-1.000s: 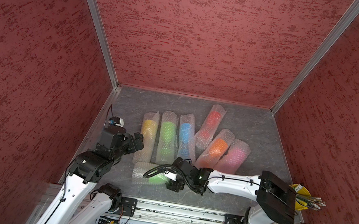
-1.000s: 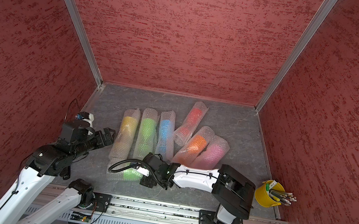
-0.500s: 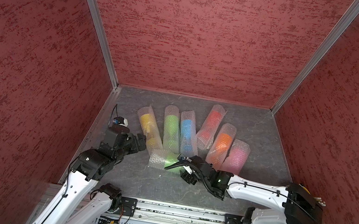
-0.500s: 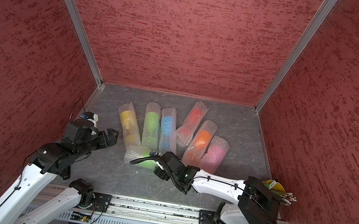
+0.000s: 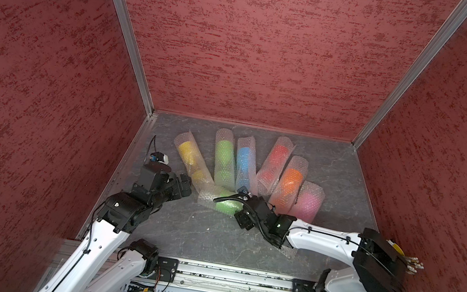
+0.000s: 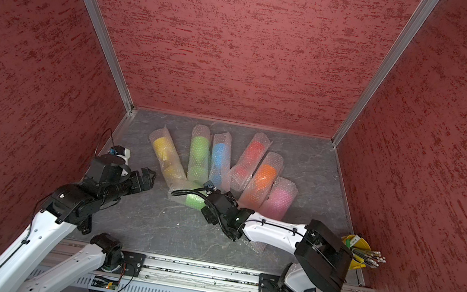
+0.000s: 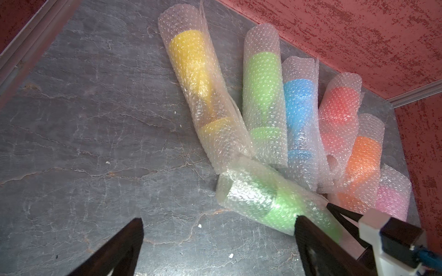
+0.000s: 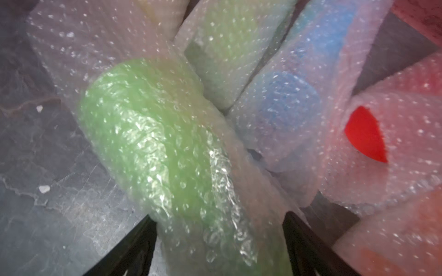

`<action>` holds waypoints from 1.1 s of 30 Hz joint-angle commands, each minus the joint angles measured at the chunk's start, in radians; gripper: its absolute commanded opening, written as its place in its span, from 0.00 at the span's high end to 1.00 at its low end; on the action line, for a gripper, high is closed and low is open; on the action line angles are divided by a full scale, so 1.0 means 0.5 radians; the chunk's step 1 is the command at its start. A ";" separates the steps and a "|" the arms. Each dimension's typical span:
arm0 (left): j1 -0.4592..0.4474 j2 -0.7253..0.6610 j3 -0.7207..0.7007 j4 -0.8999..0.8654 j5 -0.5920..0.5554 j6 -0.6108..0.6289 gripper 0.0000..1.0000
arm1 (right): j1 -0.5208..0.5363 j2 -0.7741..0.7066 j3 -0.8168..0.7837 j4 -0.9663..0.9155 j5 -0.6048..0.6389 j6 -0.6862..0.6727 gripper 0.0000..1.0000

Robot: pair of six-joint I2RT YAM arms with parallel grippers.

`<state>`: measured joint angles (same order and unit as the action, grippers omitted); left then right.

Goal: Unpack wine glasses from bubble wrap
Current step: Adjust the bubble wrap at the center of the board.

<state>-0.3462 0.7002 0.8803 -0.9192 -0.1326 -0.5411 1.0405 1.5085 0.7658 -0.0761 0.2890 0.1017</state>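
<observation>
Right claw [image 8: 220, 217] straddles the green wrapped glass [image 8: 148, 143]; whether clenched I cannot tell, probably pushing it back across the table, with the released left claw [image 7: 218, 218] idle nearby.

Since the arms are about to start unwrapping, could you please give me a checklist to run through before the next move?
1. Right gripper straddles the front green goblet's bubble wrap: ok.
2. Firm grip on that roll: cannot tell.
3. Left gripper open and empty: ok.
4. Roll clear of its neighbours: not ok; the yellow goblet's wrap lies against its end.
5. Bare tabletop in front for unrolling: ok.
</observation>
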 commanded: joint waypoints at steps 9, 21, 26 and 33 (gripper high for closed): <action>0.059 -0.029 -0.033 0.059 0.044 0.037 0.00 | 0.038 0.468 0.498 -0.416 -0.169 -0.360 0.02; 0.070 -0.041 -0.038 0.071 0.056 0.039 0.00 | 0.001 0.309 0.308 -0.310 -0.028 0.047 0.31; 0.071 -0.033 -0.040 0.078 0.079 0.041 0.00 | -0.153 0.226 0.206 -0.408 0.104 0.273 0.35; 0.068 -0.023 -0.040 0.074 0.069 0.041 0.00 | -0.412 0.108 0.214 -0.388 0.000 0.846 0.37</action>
<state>-0.3149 0.6872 0.8684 -0.9039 -0.1024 -0.5407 0.8627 1.6035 0.8619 -0.2787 0.2867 0.3458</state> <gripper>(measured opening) 0.996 0.629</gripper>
